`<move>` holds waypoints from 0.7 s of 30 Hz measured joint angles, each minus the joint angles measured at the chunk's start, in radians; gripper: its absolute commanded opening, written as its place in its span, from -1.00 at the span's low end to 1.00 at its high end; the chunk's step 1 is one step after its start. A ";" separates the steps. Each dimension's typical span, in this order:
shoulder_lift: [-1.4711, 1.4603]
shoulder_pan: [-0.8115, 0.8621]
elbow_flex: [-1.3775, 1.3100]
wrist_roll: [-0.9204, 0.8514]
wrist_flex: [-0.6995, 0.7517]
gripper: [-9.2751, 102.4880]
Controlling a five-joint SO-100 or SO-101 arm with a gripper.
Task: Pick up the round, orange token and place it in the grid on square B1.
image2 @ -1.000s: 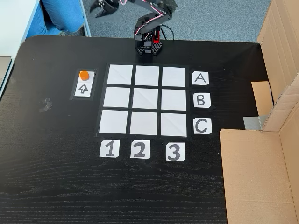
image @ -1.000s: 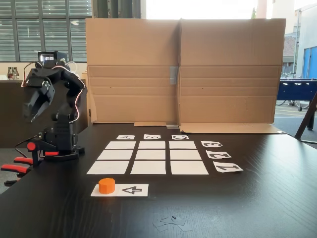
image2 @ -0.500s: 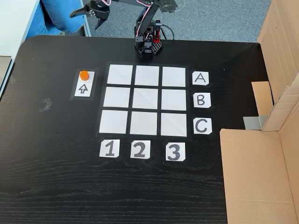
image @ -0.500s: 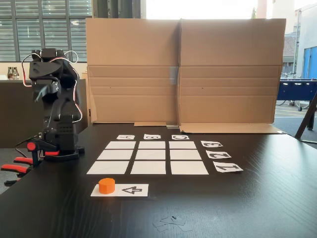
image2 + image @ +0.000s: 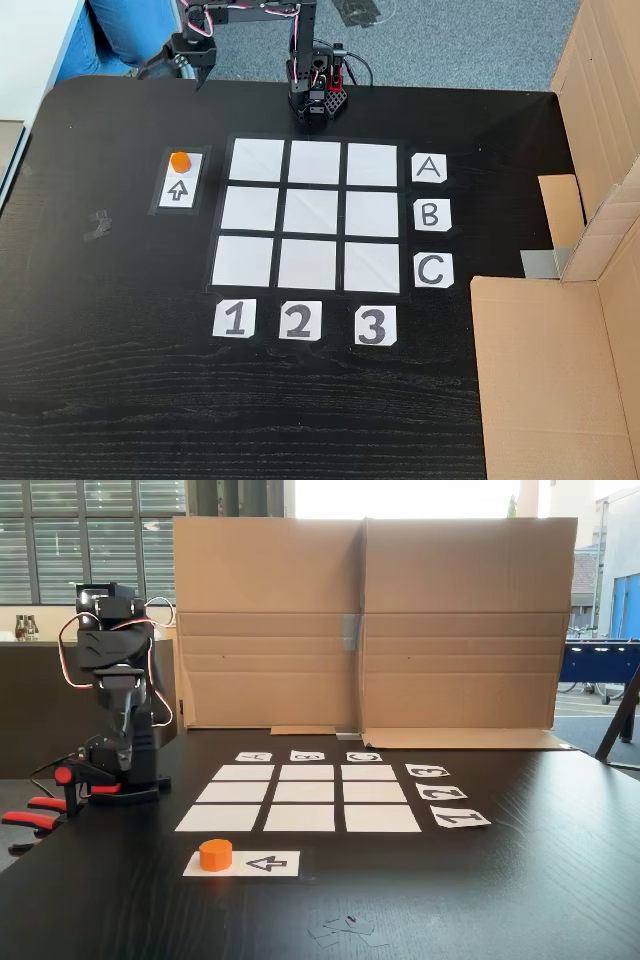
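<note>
**Token on the arrow strip, arm reaching over the table's far edge**

The black table (image 5: 120,380) carries a cardboard screen (image 5: 370,620), which the low fixed view shows as an upright wall behind the grid; the high fixed view catches just its edge and flaps at the right. The grid (image 5: 314,214) lies flat as nine white rectangles. The high view reads its labels plainly: A, B, C down the right, 1, 2, 3 along the bottom. Square B1 (image 5: 248,209) is bare. The arm (image 5: 118,720) stands at the grid's edge. In the high view the gripper (image 5: 172,72) hangs over the table's top edge with its fingers spread apart. The token (image 5: 179,160) sits on the arrow strip (image 5: 180,180), left of the grid, well apart from the gripper.
</note>
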 measured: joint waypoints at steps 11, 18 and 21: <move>-0.186 -0.109 -0.066 0.067 -0.011 0.20; -0.288 -0.167 -0.112 0.104 -0.046 0.20; -0.331 -0.183 -0.135 0.117 -0.061 0.20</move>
